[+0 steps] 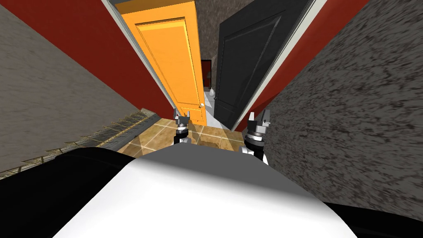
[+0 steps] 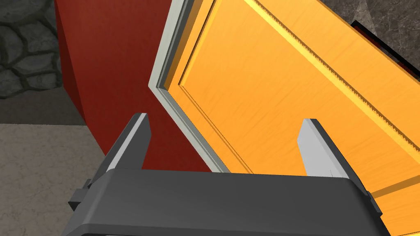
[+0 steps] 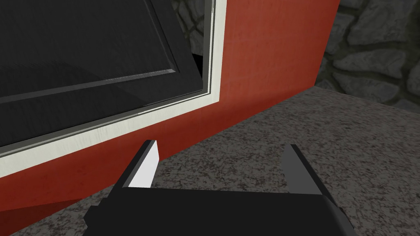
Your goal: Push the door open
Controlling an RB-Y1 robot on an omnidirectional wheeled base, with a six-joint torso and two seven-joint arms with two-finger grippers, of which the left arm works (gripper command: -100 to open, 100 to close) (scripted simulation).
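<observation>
Orange door [image 1: 173, 62] upright, ajar, before left pincer [image 2: 225, 123], fingers apart; right pincer [image 3: 223, 147] likewise apart.

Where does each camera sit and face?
Head view: on the head, steeply down-forward at orange door and black door; left gripper, right gripper show.
Left wrist view: left hand, facing orange door and frame; own open fingers.
Right wrist view: right hand, facing black door and red wall; own open fingers.
Shared: head and left wrist, orange door; head and right wrist, black door.
</observation>
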